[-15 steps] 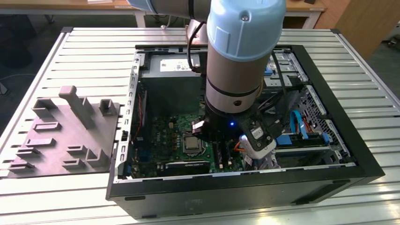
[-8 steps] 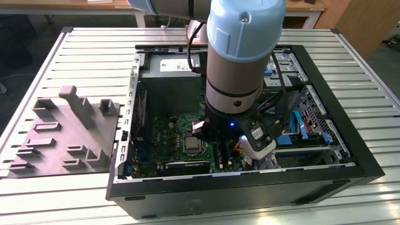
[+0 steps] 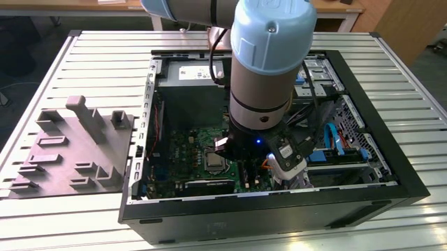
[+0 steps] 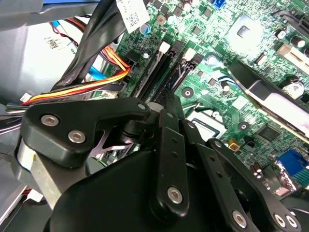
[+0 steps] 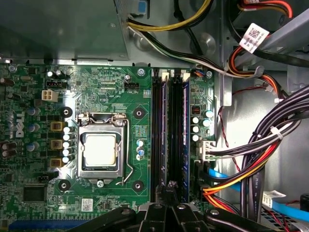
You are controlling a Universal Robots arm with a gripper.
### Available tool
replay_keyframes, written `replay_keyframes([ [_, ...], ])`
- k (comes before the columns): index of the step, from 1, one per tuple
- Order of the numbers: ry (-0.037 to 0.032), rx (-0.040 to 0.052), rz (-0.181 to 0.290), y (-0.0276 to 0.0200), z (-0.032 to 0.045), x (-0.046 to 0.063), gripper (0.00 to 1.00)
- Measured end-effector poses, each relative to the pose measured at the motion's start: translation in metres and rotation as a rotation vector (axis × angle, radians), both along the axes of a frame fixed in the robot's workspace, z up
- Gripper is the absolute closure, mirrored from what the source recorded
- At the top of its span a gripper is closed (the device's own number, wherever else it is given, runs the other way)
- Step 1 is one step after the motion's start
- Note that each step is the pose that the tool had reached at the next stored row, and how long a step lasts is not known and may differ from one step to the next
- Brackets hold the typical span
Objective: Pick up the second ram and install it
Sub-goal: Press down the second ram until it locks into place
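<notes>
Arm: the arm reaches straight down into the open computer case, wrist low over the motherboard, so that the tool meets the memory slots from above.
Gripper: the gripper has its fingers drawn together with no gap visible. The tips sit partway along the slot bank (they look to be pressing rather than carrying).
Grip on stick: I cannot tell whether the tips pinch the board's edge or only bear on it.
Second ram: the second ram stands on edge in a slot, right under the tips and parallel to the other stick. I judge it the second because it is the one nearest the tips.
Seating: it looks to be down in the slot, but the latches are too small to read.
Second wrist view: the gripper points at the slots, linkage folded in.
CPU socket: the CPU socket lies beside the slots, untouched.
Cables: the cable bundle hangs on the slots' far side, clear of the tips.
Fixture tray: the grey fixture tray sits outside the case on the exterior view's left.
</notes>
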State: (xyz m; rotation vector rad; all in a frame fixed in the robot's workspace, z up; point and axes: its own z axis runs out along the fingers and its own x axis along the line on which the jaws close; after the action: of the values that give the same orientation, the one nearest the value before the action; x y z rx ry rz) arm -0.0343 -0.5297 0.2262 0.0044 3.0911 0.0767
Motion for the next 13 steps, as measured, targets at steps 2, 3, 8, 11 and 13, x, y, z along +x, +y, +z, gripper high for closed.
replay_keyframes([
  [2,-0.0001,0.0000,0.000,0.0000,-0.0014,0.0000,0.90],
  [3,0.0000,0.0001,0.000,0.0000,-0.0020,0.0000,0.90],
  [8,0.0002,-0.0008,0.000,-0.0001,-0.0059,0.0000,0.90],
  [11,0.0000,-0.0002,0.000,0.0000,-0.0063,0.0000,0.90],
  [13,0.0000,-0.0001,0.000,0.0000,-0.0071,0.0000,0.90],
])
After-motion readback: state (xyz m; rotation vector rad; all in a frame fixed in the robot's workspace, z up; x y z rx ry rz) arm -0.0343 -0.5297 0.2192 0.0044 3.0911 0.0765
